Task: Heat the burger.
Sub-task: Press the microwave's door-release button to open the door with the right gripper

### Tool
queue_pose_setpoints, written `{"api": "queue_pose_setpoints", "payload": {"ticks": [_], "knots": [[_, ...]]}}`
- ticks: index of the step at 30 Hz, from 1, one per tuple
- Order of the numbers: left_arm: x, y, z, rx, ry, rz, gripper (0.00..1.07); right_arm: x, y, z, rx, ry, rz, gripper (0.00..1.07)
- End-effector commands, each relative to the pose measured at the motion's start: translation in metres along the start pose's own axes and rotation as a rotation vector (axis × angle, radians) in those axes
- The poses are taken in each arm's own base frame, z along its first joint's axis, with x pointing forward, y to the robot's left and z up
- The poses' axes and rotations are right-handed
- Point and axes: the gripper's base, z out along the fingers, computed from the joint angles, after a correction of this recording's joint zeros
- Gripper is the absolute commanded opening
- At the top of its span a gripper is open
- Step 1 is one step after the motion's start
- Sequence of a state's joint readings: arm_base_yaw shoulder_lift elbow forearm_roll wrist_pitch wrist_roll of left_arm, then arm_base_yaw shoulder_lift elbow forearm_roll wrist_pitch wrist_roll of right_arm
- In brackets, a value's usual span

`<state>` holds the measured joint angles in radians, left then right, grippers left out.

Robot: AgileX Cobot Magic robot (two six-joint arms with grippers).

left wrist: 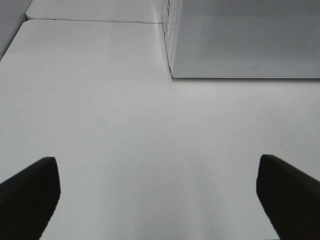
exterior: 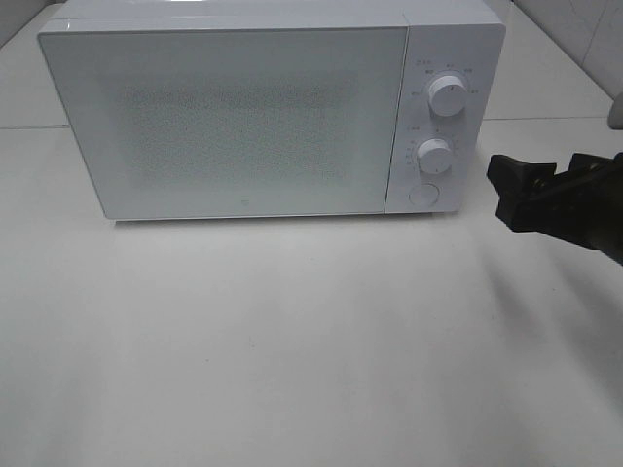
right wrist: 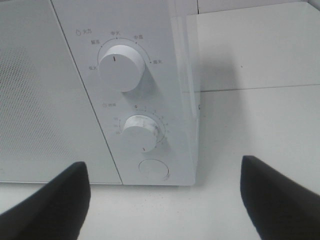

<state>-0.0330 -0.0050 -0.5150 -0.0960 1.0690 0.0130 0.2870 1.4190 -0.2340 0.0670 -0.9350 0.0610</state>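
Note:
The burger is not visible in any view. The white microwave (exterior: 234, 117) stands at the back of the table with its door shut; its frosted window does not show what is inside. My right gripper (exterior: 501, 190) is open and empty, hovering just right of the control panel. In the right wrist view it (right wrist: 165, 200) faces the upper knob (right wrist: 120, 67), the lower timer knob (right wrist: 141, 132) and the round button (right wrist: 153, 169). My left gripper (left wrist: 160, 200) is open and empty above the bare table, in front of the microwave's left corner (left wrist: 172, 75).
The white table (exterior: 292, 341) stretches in front of the microwave. A seam (left wrist: 95, 21) joins it to a second tabletop behind. A tiled wall (exterior: 584, 29) rises at the back right.

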Motion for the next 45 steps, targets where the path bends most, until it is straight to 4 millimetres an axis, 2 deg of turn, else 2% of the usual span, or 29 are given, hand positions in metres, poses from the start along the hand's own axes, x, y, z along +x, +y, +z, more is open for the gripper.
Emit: {"api": "queue_pose_setpoints", "payload": {"ticks": [1, 6, 10, 13, 14, 15, 16, 17, 18, 19, 20, 21, 22, 23, 24, 25, 27, 29, 30, 31, 33, 34, 35, 36, 37, 45], "knots": [[0.001, 0.0, -0.002, -0.004, -0.014, -0.005, 1.0, 0.002, 0.005, 0.003, 0.0, -0.018, 0.004, 0.75], [0.001, 0.0, -0.002, -0.004, -0.014, -0.005, 1.0, 0.018, 0.021, 0.01, 0.003, 0.028, 0.051, 0.75], [0.001, 0.0, -0.002, -0.004, -0.014, -0.005, 1.0, 0.02, 0.029, 0.014, 0.001, 0.033, 0.105, 0.75], [0.001, 0.0, -0.002, -0.004, -0.014, -0.005, 1.0, 0.02, 0.038, 0.019, -0.023, 0.035, 0.21, 0.73], [0.001, 0.0, -0.002, -0.004, -0.014, -0.005, 1.0, 0.018, 0.042, 0.023, -0.034, 0.03, 0.313, 0.7], [0.001, 0.0, -0.002, -0.004, -0.014, -0.005, 1.0, 0.018, 0.042, 0.023, -0.034, 0.03, 0.313, 0.7], [0.001, 0.0, -0.002, -0.004, -0.014, -0.005, 1.0, 0.018, 0.044, 0.025, -0.039, 0.028, 0.385, 0.69], [0.001, 0.0, -0.002, -0.004, -0.014, -0.005, 1.0, 0.016, 0.045, 0.027, -0.048, 0.009, 0.531, 0.65], [0.001, 0.0, -0.002, -0.004, -0.014, -0.005, 1.0, 0.016, 0.045, 0.027, -0.048, 0.009, 0.531, 0.65], [0.001, 0.0, -0.002, -0.004, -0.014, -0.005, 1.0, 0.016, 0.045, 0.028, -0.053, -0.001, 0.621, 0.63], [0.001, 0.0, -0.002, -0.004, -0.014, -0.005, 1.0, 0.015, 0.045, 0.028, -0.063, -0.021, 0.786, 0.58], [0.001, 0.0, -0.002, -0.004, -0.014, -0.005, 1.0, 0.015, 0.045, 0.028, -0.063, -0.021, 0.786, 0.58], [0.001, 0.0, -0.002, -0.004, -0.014, -0.005, 1.0, 0.013, 0.045, 0.029, -0.074, -0.037, 0.954, 0.51], [0.001, 0.0, -0.002, -0.004, -0.014, -0.005, 1.0, 0.013, 0.045, 0.029, -0.074, -0.037, 0.954, 0.51], [0.001, 0.0, -0.002, -0.004, -0.014, -0.005, 1.0, 0.013, 0.045, 0.029, -0.082, -0.04, 1.09, 0.44], [0.001, 0.0, -0.002, -0.004, -0.014, -0.005, 1.0, 0.013, 0.045, 0.029, -0.082, -0.04, 1.09, 0.44], [0.001, 0.0, -0.002, -0.004, -0.014, -0.005, 1.0, 0.013, 0.045, 0.029, -0.087, -0.033, 1.273, 0.32], [0.001, 0.0, -0.002, -0.004, -0.014, -0.005, 1.0, 0.013, 0.045, 0.029, -0.086, -0.033, 1.33, 0.29], [0.001, 0.0, -0.002, -0.004, -0.014, -0.005, 1.0, 0.013, 0.045, 0.029, -0.087, -0.028, 1.423, 0.2], [0.001, 0.0, -0.002, -0.004, -0.014, -0.005, 1.0, 0.013, 0.045, 0.029, -0.087, -0.028, 1.423, 0.2], [0.001, 0.0, -0.002, -0.004, -0.014, -0.005, 1.0, 0.015, 0.045, 0.029, -0.074, -0.009, 1.519, 0.11], [0.001, 0.0, -0.002, -0.004, -0.014, -0.005, 1.0, 0.015, 0.045, 0.029, -0.074, -0.009, 1.519, 0.11], [0.001, 0.0, -0.002, -0.004, -0.014, -0.005, 1.0, 0.018, 0.045, 0.029, -0.048, 0.018, 1.546, 0.06], [0.001, 0.0, -0.002, -0.004, -0.014, -0.005, 1.0, 0.018, 0.045, 0.029, -0.048, 0.018, 1.546, 0.06], [0.001, 0.0, -0.002, -0.004, -0.014, -0.005, 1.0, 0.021, 0.044, 0.029, -0.015, 0.045, 1.55, 0.0], [0.001, 0.0, -0.002, -0.004, -0.014, -0.005, 1.0, 0.026, 0.042, 0.029, 0.041, 0.069, 1.563, 0.0]]}}
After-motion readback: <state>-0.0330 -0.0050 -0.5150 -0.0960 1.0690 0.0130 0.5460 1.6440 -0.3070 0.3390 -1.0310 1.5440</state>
